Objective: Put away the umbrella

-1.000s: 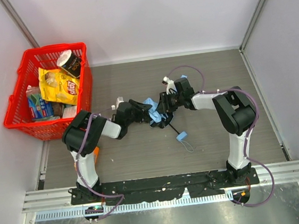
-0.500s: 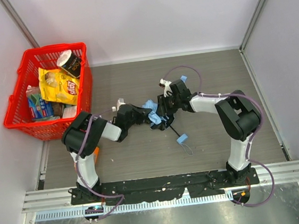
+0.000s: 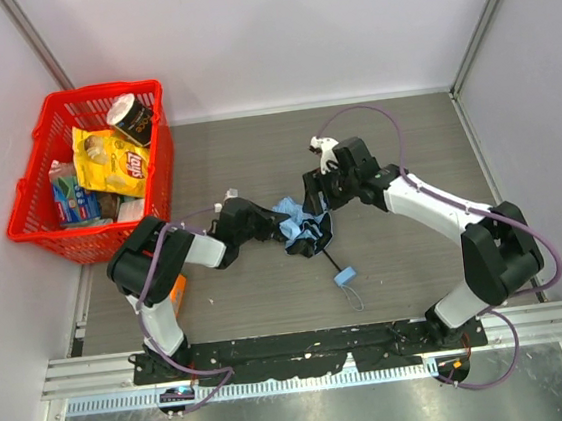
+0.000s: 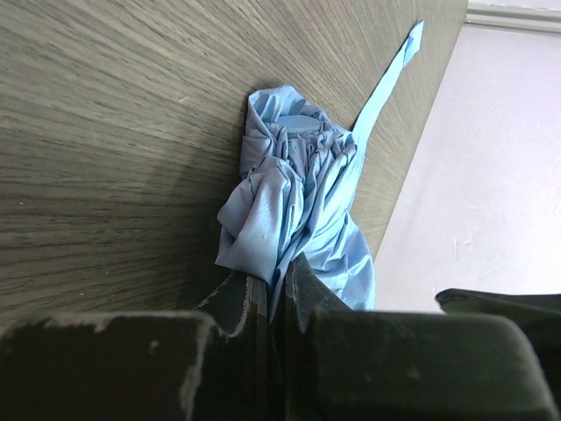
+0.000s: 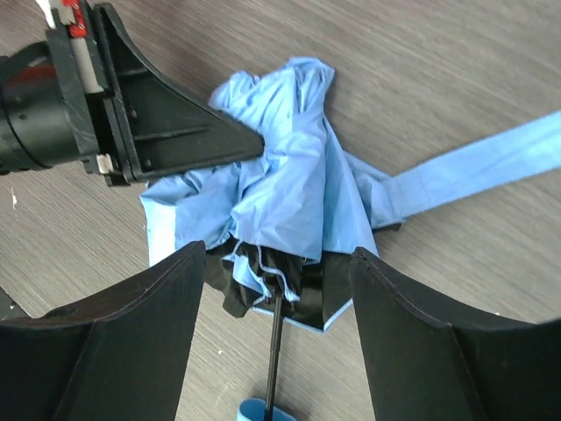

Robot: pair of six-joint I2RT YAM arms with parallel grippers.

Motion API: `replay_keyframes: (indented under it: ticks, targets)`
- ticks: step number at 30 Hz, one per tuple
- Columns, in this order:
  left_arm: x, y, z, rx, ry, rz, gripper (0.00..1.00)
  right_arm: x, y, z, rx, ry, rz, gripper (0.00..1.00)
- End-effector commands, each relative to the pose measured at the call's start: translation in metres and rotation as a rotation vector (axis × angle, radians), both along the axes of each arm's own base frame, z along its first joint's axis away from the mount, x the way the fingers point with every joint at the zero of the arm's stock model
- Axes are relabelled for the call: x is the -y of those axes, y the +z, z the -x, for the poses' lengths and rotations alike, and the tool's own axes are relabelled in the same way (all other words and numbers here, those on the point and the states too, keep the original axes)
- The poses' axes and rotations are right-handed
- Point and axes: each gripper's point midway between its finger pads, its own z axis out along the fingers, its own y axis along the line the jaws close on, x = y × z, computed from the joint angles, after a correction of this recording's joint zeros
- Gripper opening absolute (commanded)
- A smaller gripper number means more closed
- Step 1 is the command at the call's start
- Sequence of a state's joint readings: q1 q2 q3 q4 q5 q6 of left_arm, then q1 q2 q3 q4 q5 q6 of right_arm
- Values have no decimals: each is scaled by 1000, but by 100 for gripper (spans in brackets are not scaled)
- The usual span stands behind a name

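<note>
Left gripper (image 4: 276, 282) pinches umbrella (image 3: 303, 231) cloth
Right gripper (image 5: 275, 261), open, straddles it from above; shaft (image 5: 273, 351) trails toward the near edge.

The umbrella (image 3: 301, 230) is laid on the table (image 3: 404, 137), near its middle. The left gripper (image 3: 275, 224) is set at the umbrella's left edge. The right gripper (image 3: 319, 206) is placed just behind it, to the right. The strap loop (image 3: 345, 276) is laid in front of the umbrella, to the right. The basket (image 3: 97, 89) is set well to the umbrella's left and farther back.
</note>
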State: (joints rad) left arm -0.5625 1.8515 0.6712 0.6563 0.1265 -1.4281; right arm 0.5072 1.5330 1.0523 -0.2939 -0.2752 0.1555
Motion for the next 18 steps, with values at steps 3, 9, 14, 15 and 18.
replay_keyframes:
  ticks: [3, 9, 14, 15, 18]
  targets:
    - [-35, -70, 50, -203, -43, -212, 0, -35, 19, -19, 72, 123, -67, 72]
    - [-35, -68, 51, -212, -37, -204, 0, -59, -13, -2, 41, 272, -19, 76]
    - [-34, -69, 51, -225, -35, -200, 0, -59, -38, 8, 77, 316, 89, 79]
    - [-33, -69, 51, -228, -37, -193, 0, -54, -46, 4, 90, 294, 142, 82]
    - [-31, -69, 51, -236, -34, -182, 0, -51, -62, -1, 133, 268, 274, 82]
